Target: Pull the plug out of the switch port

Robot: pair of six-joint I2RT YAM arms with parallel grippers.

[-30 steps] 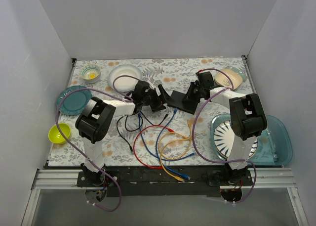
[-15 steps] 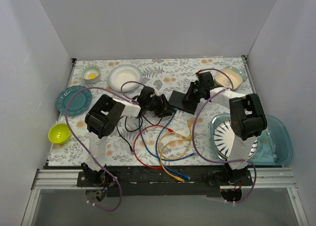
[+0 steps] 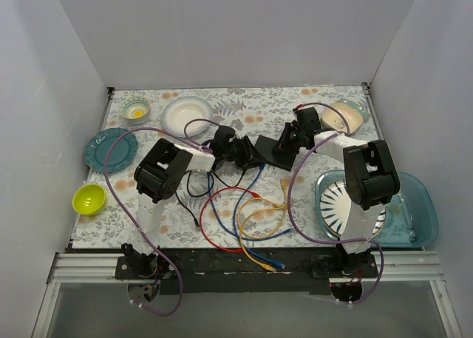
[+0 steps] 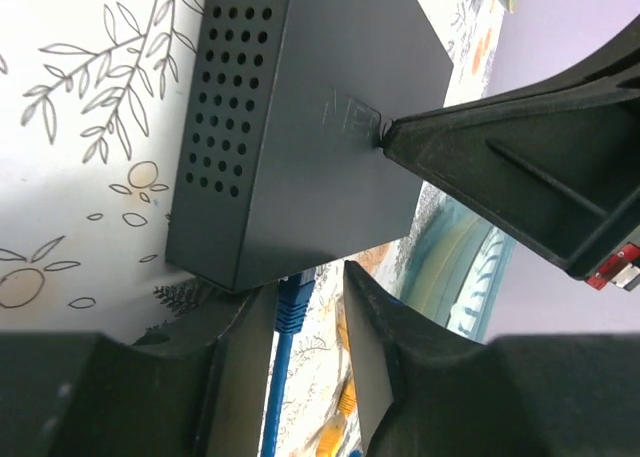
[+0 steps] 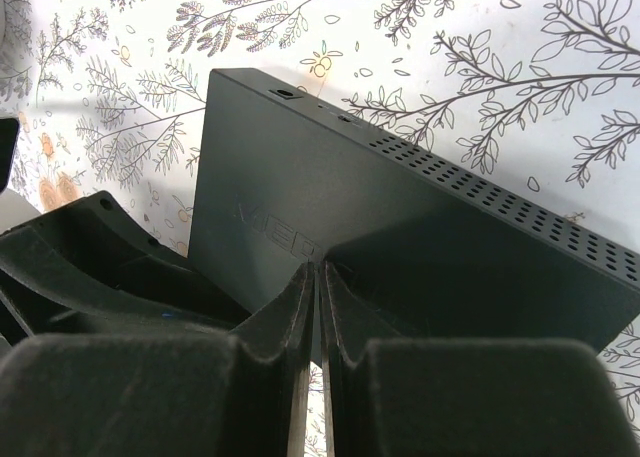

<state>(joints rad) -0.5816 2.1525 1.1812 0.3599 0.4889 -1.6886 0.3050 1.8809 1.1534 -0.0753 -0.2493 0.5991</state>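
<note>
The blue plug (image 4: 293, 307) is straddled by the left hand (image 4: 305, 287); whether it is clenched cannot be told. The switch (image 4: 300, 147) lies flat on the table (image 3: 259, 105), long axis slanted far-left to near-right, sockets toward that hand, pressed by the clenched right hand (image 5: 317, 267). 1 striped plate (image 3: 334, 205) is held in the tray (image 3: 415, 205).

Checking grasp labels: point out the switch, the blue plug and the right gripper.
switch (image 4: 300, 127): left wrist view, top face.
blue plug (image 4: 292, 302): left wrist view, plug body.
right gripper (image 5: 315, 274): right wrist view, closed fingertips.
</note>
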